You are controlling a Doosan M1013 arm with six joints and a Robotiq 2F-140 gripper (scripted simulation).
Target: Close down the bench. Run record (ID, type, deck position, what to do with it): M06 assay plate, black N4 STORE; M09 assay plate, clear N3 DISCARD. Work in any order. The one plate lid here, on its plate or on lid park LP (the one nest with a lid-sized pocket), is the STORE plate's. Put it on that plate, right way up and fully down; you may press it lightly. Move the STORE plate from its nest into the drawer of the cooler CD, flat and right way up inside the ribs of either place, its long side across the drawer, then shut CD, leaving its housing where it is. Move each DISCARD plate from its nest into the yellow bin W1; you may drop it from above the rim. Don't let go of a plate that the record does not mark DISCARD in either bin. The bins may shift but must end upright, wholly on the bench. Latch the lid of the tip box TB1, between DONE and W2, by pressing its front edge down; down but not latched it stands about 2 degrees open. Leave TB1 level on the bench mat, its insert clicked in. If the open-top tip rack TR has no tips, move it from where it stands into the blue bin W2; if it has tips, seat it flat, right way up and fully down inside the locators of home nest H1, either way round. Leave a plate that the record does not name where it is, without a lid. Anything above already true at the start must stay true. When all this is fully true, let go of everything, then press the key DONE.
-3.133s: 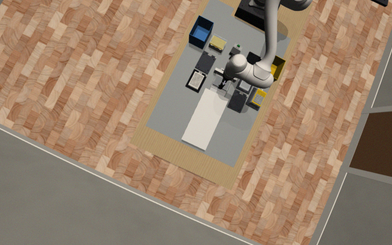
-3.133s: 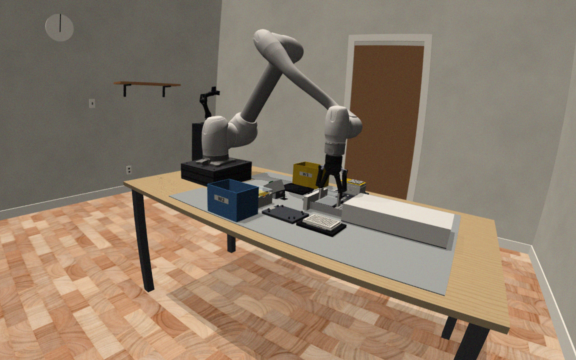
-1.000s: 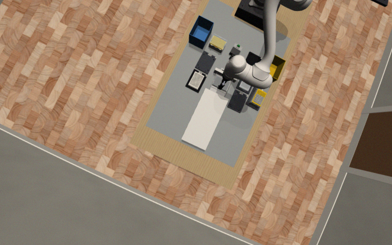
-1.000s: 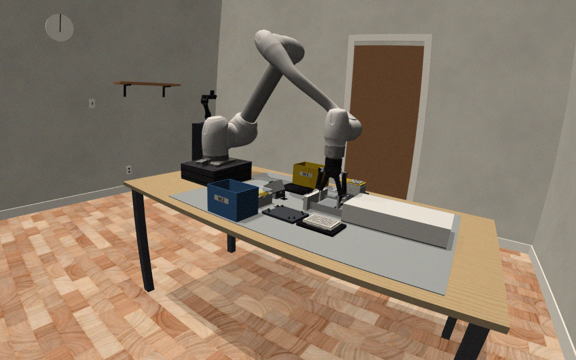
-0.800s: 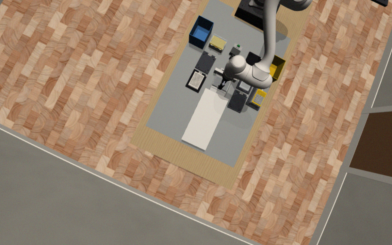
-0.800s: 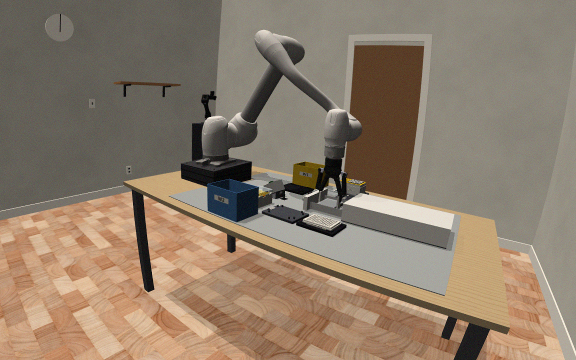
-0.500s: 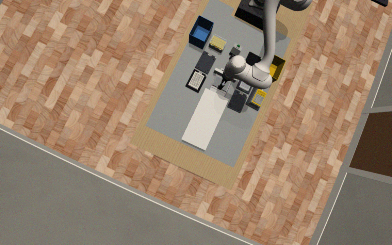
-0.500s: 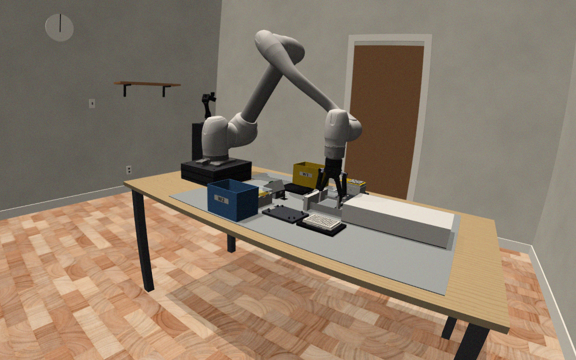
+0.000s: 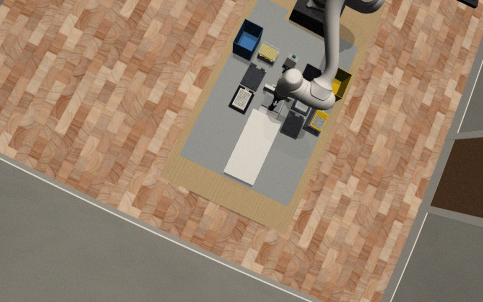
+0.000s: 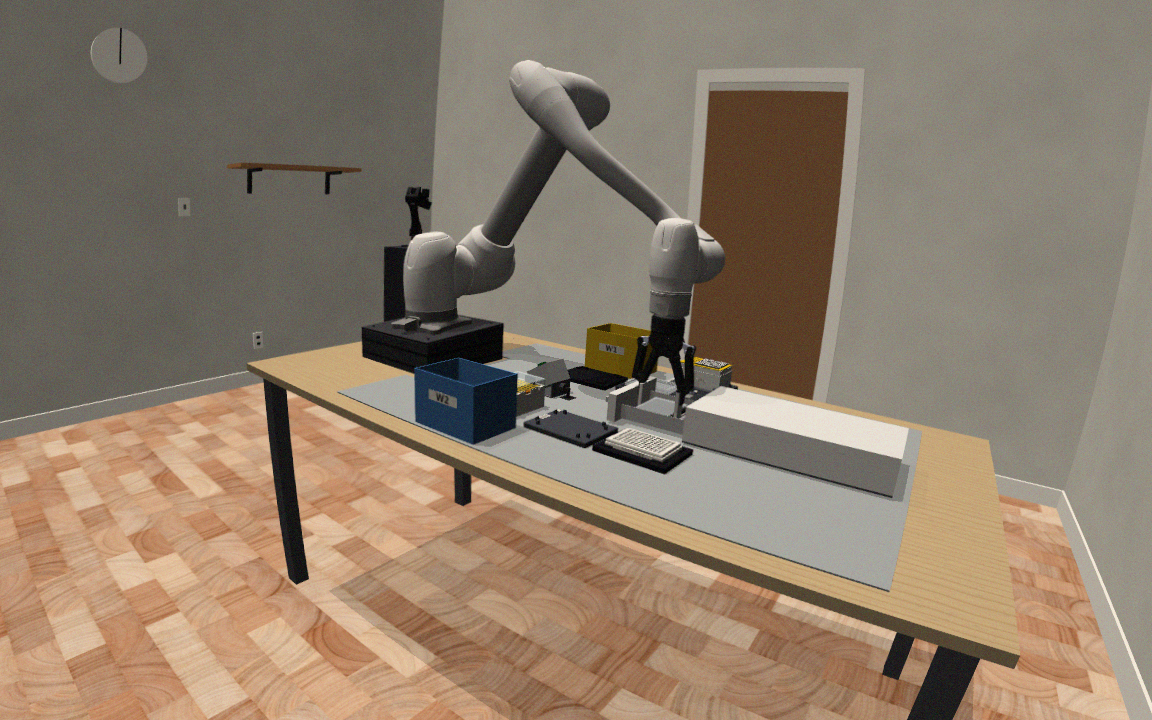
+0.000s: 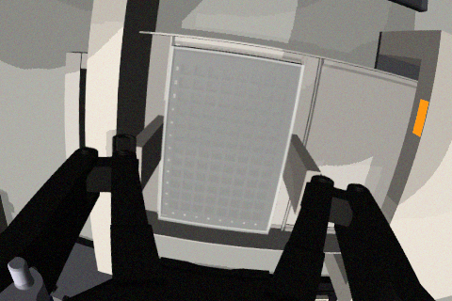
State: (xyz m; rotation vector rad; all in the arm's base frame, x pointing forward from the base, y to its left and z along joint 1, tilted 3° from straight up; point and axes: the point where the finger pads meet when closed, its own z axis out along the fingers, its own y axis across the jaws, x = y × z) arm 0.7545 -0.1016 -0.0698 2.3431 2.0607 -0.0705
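My gripper (image 11: 225, 142) is shut on the lidded STORE plate (image 11: 226, 138), with one pad on each long side. The plate looks grey under its clear lid and lies flat. It is down inside the open drawer (image 11: 120, 94) of the cooler CD (image 9: 252, 144), in the left of its two places. I cannot tell whether it rests on the drawer floor. The top and exterior views show the gripper (image 9: 274, 102) (image 10: 665, 376) at the drawer in front of the white housing (image 10: 795, 438). The clear plate (image 9: 242, 98) (image 10: 644, 443) sits in its dark nest beside the drawer.
The blue bin W2 (image 9: 248, 39) (image 10: 464, 398) and the tip box TB1 (image 9: 268, 53) stand at the far end. The yellow bin W1 (image 9: 341, 82) (image 10: 616, 349) is behind the arm. A yellow tip rack (image 9: 319, 120) stands near an empty nest (image 9: 292, 123). Another empty nest (image 9: 253, 76) lies beside the clear plate.
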